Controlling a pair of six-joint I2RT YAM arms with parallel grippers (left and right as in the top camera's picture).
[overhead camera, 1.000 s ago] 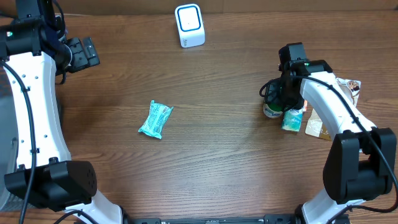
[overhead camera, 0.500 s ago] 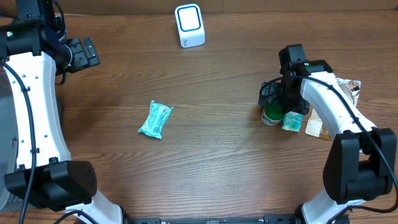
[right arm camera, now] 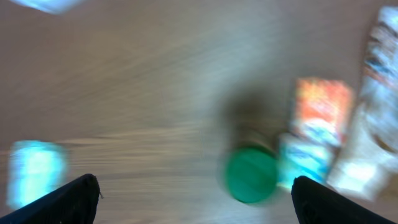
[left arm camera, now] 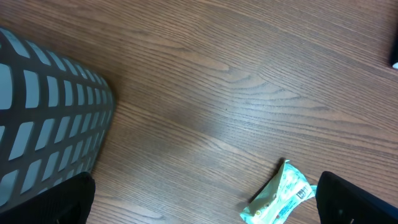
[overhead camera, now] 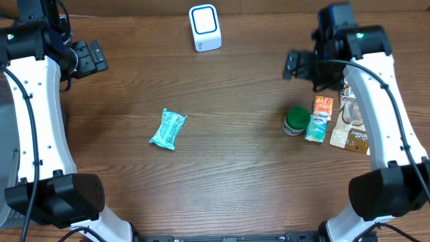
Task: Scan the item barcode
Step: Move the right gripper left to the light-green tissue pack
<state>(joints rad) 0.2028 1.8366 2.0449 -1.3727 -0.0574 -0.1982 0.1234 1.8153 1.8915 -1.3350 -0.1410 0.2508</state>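
The white and blue scanner (overhead camera: 205,27) stands at the far middle of the table. A teal packet (overhead camera: 168,128) lies left of centre, and its end shows in the left wrist view (left arm camera: 280,196) with a small printed label facing up. A green-lidded jar (overhead camera: 295,122) stands upright on the right, blurred in the right wrist view (right arm camera: 250,176). My right gripper (overhead camera: 293,65) hangs open and empty above the table, behind the jar and apart from it. My left gripper (overhead camera: 94,57) is open and empty at the far left, away from the packet.
Beside the jar lie an orange packet (overhead camera: 322,107), a small teal box (overhead camera: 316,129) and a beige pouch (overhead camera: 351,138). A grey mesh basket (left arm camera: 43,118) sits at the table's left edge under the left arm. The right wrist view is motion-blurred.
My right gripper opened, let go of the green-lidded jar and pulled up and back toward the far side. The jar now stands alone by the packets. The left arm stayed still.
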